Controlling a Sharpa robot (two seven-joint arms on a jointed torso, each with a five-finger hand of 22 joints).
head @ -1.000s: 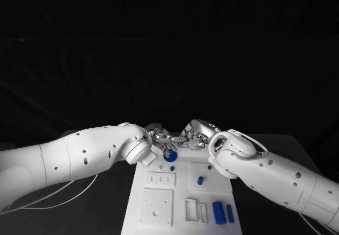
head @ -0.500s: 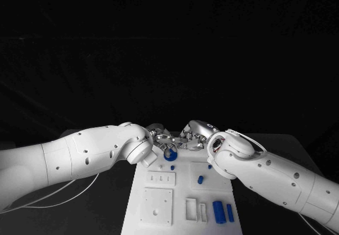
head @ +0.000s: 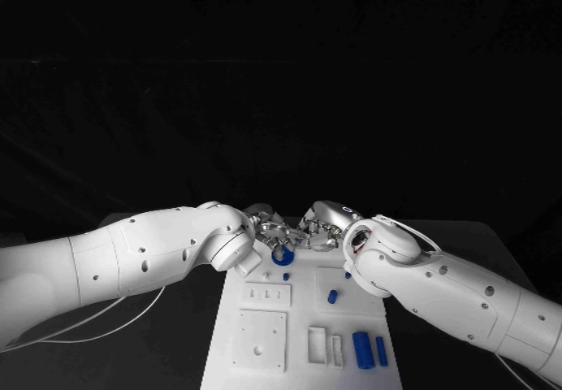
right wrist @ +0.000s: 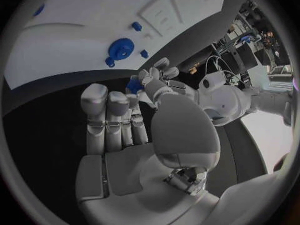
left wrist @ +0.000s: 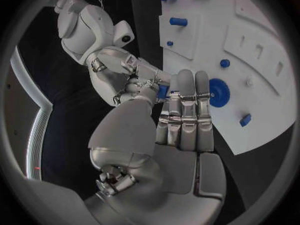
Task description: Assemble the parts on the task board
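Since a second ago, we see the two robot hands drawn slightly closer together at the far end of the task board (head: 264, 357). Nearest us, two blue bars (head: 370, 352) lie lengthwise, pointing toward the hands. Farther on, a blue gear (head: 283, 257) lies flat just below both hands. The left robot hand (head: 268, 230) and right robot hand (head: 320, 231) meet fingertip to fingertip, pinching a small blue part (left wrist: 162, 91) between them; we cannot tell its long axis.
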